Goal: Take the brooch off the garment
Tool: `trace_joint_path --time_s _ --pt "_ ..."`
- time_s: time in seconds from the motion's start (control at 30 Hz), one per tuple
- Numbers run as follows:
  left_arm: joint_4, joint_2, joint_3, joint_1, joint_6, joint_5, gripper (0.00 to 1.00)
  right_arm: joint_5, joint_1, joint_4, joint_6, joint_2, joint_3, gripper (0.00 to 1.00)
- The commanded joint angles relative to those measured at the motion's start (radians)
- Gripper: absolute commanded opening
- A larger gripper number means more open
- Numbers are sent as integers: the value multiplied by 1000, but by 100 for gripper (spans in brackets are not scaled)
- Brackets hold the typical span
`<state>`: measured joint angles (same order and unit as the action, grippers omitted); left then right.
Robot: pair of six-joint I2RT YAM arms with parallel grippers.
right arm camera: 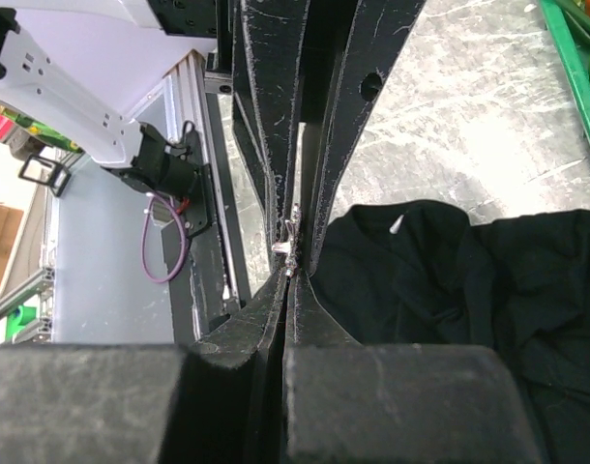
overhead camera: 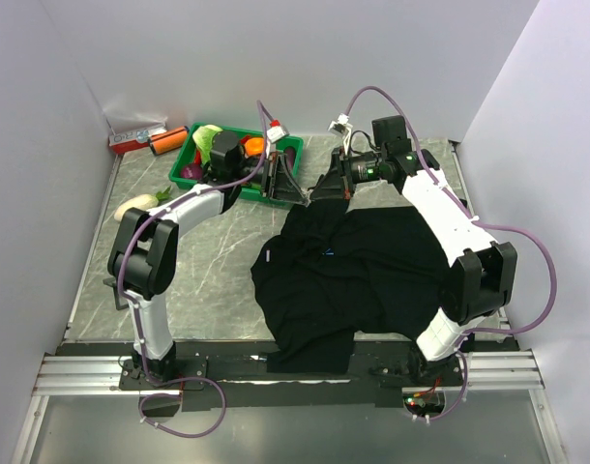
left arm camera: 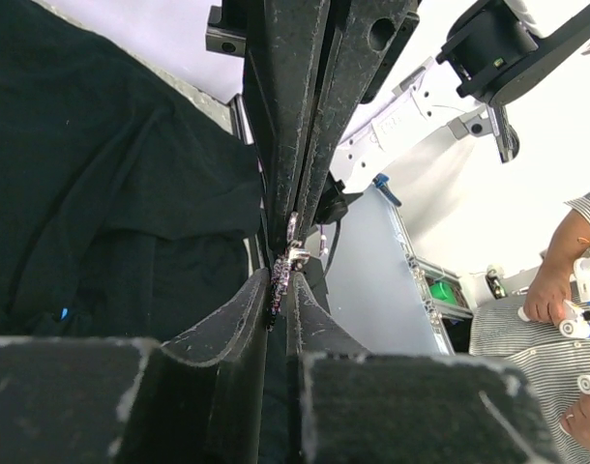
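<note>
The black garment (overhead camera: 372, 271) lies crumpled on the marble table, well below the two grippers at the back. The brooch (left arm camera: 279, 277), seen edge-on as a sparkly strip with a silver pin, sits between the tips of my left gripper (left arm camera: 280, 290), which is shut on it. From the opposite side, my right gripper (right arm camera: 289, 273) is shut tip to tip against the left one, with the brooch's silver part (right arm camera: 288, 246) just beyond its tips. In the top view the left gripper (overhead camera: 300, 196) and right gripper (overhead camera: 324, 186) meet beside the tray; the brooch is too small to see there.
A green tray (overhead camera: 191, 153) of vegetables stands at the back left, right behind the left gripper. A white vegetable (overhead camera: 135, 205) and orange-red items (overhead camera: 140, 143) lie further left. The shirt carries a small white label (overhead camera: 267, 256) and a blue speck (overhead camera: 326, 253). A person's hand (left arm camera: 551, 290) shows off-table.
</note>
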<state>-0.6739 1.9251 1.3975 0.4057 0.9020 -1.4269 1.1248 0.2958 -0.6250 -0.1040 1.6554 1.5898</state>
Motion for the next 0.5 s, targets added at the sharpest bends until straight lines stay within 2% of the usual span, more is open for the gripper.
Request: trace_joint_path --time_s 0.0,0.23,0.47 --pt "71 32 38 4 -84 51 13 113 26 -15 -6 -23 70 0" --pt "172 43 63 7 -147 66 1 109 34 -27 -26 -16 90 0" --pt "231 52 89 16 -181 83 1 82 54 -70 -83 -6 128 0"
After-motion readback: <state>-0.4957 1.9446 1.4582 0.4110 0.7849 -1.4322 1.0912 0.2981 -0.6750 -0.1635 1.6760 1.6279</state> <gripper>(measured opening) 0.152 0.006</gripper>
